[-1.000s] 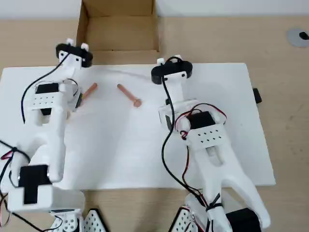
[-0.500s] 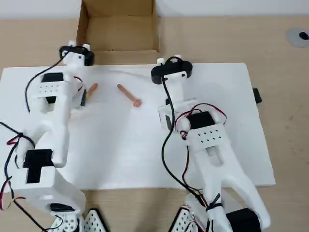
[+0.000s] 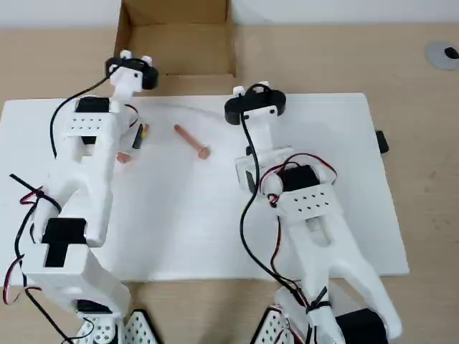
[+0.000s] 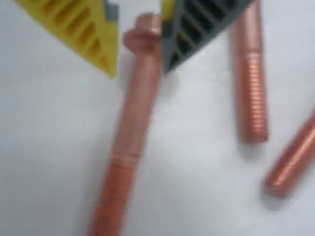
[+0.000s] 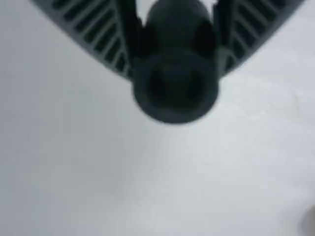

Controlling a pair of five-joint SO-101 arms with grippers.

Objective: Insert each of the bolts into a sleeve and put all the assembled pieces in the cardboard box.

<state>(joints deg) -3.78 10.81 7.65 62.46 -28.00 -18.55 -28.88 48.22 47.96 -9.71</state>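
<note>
The left gripper (image 4: pixel 139 69) is open and stands low over a bolt (image 4: pixel 130 137) that lies flat on the white board (image 3: pixel 344 215). Its yellow finger (image 4: pixel 83 29) is to one side of the bolt's head and its grey finger (image 4: pixel 197 29) is at, or against, the other side. The right gripper (image 5: pixel 174 73) is clamped on a dark sleeve (image 5: pixel 174 96), with the bore end facing the wrist camera above bare board. A second bolt (image 4: pixel 251 88) lies just beside the grey finger, and a third bolt (image 4: pixel 290 162) lies a little farther off. The cardboard box (image 3: pixel 176 50) sits at the far edge of the board. The step in hand is judged to be pick-up of the first bolt. Centre the jaws across the head end so both fingers meet the metal together, since a one-sided touch is likely to roll the round shank away. Keep the grey finger clear of the second bolt (contact there could drag it along). Grip near the head so the threaded end protrudes for entry into the sleeve. Lift straight up before swinging toward the right gripper.
</note>
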